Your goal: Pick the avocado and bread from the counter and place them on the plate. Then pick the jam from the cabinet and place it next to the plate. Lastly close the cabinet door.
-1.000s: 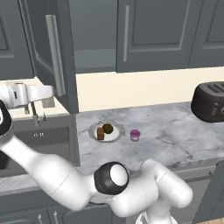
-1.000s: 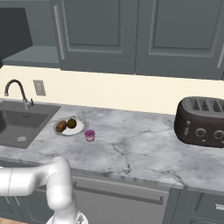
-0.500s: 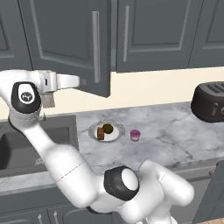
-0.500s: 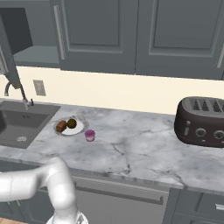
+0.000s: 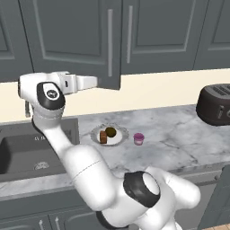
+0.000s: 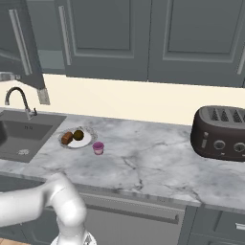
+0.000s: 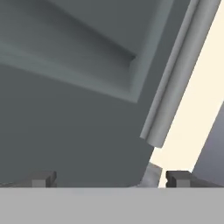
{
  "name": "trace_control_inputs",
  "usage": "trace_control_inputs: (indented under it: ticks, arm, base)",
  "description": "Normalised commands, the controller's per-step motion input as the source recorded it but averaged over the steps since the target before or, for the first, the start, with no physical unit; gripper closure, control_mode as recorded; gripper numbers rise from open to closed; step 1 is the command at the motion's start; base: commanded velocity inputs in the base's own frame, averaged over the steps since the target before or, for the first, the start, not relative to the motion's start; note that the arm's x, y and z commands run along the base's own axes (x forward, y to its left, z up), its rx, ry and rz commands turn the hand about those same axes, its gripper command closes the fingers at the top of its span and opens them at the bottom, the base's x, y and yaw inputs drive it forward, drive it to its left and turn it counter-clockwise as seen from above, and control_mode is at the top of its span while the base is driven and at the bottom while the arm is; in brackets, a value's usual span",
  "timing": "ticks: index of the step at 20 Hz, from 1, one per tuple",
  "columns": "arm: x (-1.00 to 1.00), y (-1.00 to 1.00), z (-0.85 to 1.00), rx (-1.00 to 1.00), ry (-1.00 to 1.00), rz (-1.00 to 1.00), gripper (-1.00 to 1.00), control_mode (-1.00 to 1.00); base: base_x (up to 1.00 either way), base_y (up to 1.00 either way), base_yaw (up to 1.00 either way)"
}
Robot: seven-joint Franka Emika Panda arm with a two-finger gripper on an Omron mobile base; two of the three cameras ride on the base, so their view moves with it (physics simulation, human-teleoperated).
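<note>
I see a dark toaster [image 6: 221, 132] on the marble counter [image 6: 143, 162], far off to the right of the gripper and well below it, near the cream wall [image 6: 134, 100]. It has 4 slots on top and 2 knobs on its front. A sink [image 5: 27, 152] sits sunk in the counter below the gripper, slightly to its left, with a curved faucet [image 6: 19, 98] at its back edge. 2 shut upper doors [image 6: 158, 38] hang to the gripper's right, each with a vertical bar handle. A dishwasher front [image 6: 129, 222] sits under the counter, lower right of the gripper.
</note>
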Motion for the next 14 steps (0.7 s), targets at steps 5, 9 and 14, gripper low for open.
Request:
trace_control_inputs:
  ticks: [5,9,14]
  arm:
    - [0.65,-0.68,0.37,-0.01,-0.01,0.02,-1.0,-1.0]
    - [0.73,-0.51,0.39,-0.05,0.0,0.04,-1.0,-1.0]
    - [0.74,-0.47,0.36,-0.06,0.0,0.06,-1.0,-1.0]
  base:
    - [0.0,0.0,0.0]
    - [0.0,0.0,0.0]
    - [0.0,0.0,0.0]
